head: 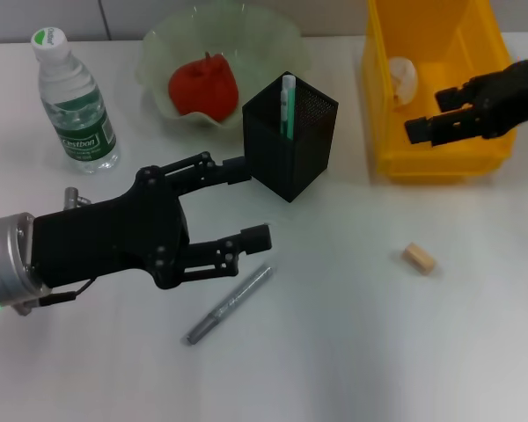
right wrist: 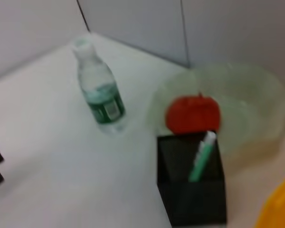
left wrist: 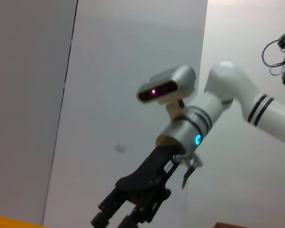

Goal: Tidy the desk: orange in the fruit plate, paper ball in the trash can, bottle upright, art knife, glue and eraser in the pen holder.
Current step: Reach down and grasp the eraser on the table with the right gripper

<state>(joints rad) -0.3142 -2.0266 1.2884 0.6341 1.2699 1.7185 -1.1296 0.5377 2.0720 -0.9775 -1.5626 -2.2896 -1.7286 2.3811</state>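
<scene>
A red round fruit (head: 202, 85) (right wrist: 194, 114) lies in the pale green fruit plate (head: 273, 40). The bottle (head: 75, 105) (right wrist: 102, 95) stands upright at the back left. A green-and-white stick (head: 288, 105) (right wrist: 202, 156) stands in the black mesh pen holder (head: 290, 149). The paper ball (head: 403, 77) lies in the yellow trash can (head: 440, 163). On the table lie the grey art knife (head: 231, 303) and the tan eraser (head: 419, 258). My left gripper (head: 246, 204) is open and empty, beside the pen holder and above the knife. My right gripper (head: 431, 114) hovers open over the trash can.
The table's near half holds only the knife and eraser. The left wrist view looks across at my right arm and its gripper (left wrist: 128, 209) against a white wall. A corner of the yellow can (right wrist: 280, 209) shows in the right wrist view.
</scene>
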